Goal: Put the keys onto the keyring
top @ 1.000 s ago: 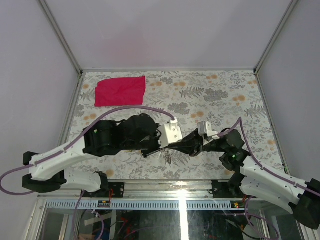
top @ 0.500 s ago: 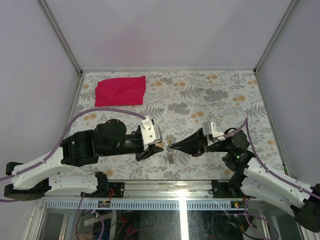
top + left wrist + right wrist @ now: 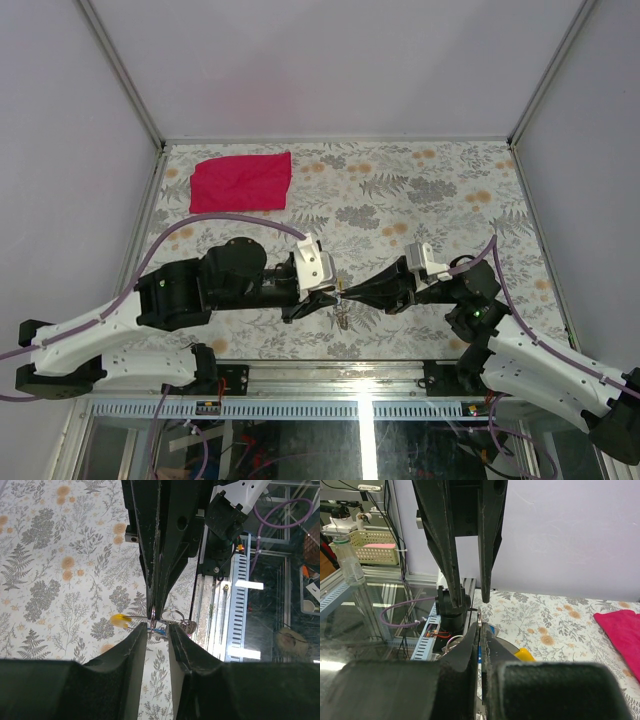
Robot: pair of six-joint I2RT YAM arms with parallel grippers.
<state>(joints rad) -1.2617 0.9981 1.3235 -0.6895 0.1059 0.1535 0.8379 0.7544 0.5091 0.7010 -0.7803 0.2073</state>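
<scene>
At the near middle of the floral-patterned table [image 3: 450, 190], just ahead of the two arm bases, you have the left gripper [image 3: 322, 297] and the right gripper [image 3: 348, 293] meeting tip to tip above the surface. The right gripper's two black fingers are pressed together and pinch the keyring [image 3: 170, 615], a thin silvery metal ring, at their very tips, so it is held clear of the table. The small metal keys [image 3: 342, 316] hang in a bunch from it, just below the point where the two grippers meet. In the left wrist view a yellow-headed key [image 3: 119, 620] sticks out sideways to the left of the ring. A blue-headed key [image 3: 160, 630] sits right at the gap between the left fingertips. The left gripper's fingers stand apart with a narrow gap between them, their tips just short of the right gripper's tip. You cannot tell from any view whether either pad of the left gripper touches a key or the ring. Further loops of wire or chain hang beside the ring, too small to sort out. The flat crimson cloth [image 3: 241, 181] lies at the far left of the table, well apart from both grippers.
</scene>
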